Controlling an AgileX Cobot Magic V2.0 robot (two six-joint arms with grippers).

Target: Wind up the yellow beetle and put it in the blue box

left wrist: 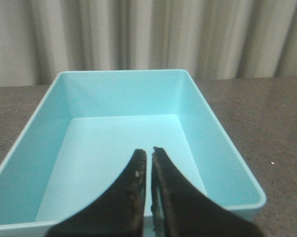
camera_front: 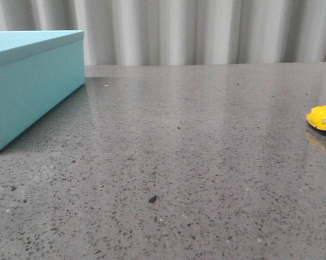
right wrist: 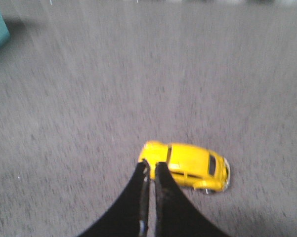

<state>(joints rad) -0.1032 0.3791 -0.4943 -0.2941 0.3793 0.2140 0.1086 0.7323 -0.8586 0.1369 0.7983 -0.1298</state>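
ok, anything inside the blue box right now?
Nothing visible: the blue box is open, its floor bare. The left gripper, fingers nearly together, covers a strip near the closest wall. The yellow beetle sits on the table.

A: The front view looks low and forward across the speckled grey stone table, toward the pleated grey curtain.

B: The left wrist view looks down, close, into the open light turquoise-blue rectangular box. The right wrist view looks down on the small glossy yellow toy beetle car. The front view shares both.
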